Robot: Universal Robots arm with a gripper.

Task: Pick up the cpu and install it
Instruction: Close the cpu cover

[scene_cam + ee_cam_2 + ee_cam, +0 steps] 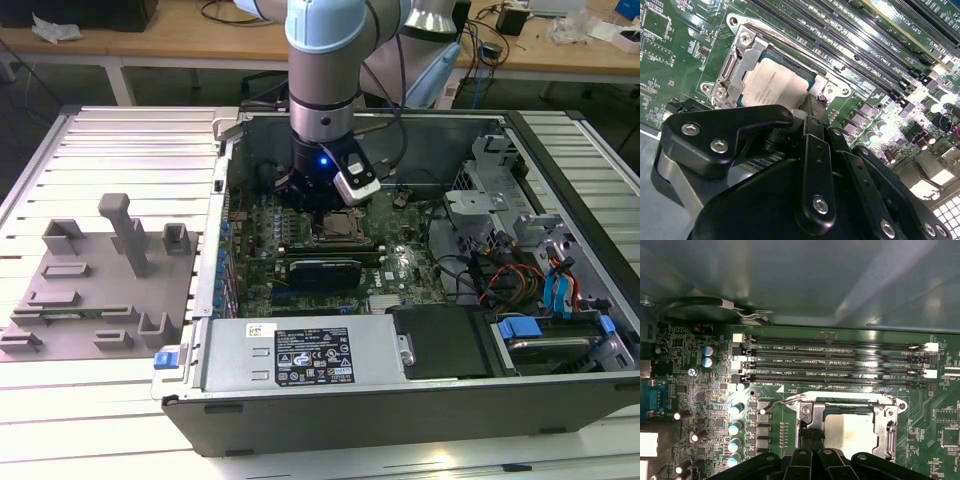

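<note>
The cpu [772, 82] is a flat silvery square lying level inside the motherboard socket, and it is also visible in the first wrist view [850, 432]. The metal socket frame [740, 50] surrounds it, with its lever wire running along one side. My gripper [812, 105] hangs just over the socket's edge, beside the cpu, with its black fingers [807, 435] drawn together and nothing visible between them. In the exterior view the gripper [322, 208] stands upright over the socket [342, 230] in the middle of the open computer case.
Long memory slots [835, 365] run close behind the socket, and capacitors [735, 427] stand beside it. The case walls [230, 160], the power supply [300, 350] and the drive cage [490, 190] hem in the board. A grey fixture plate [90, 290] lies at the exterior view's left.
</note>
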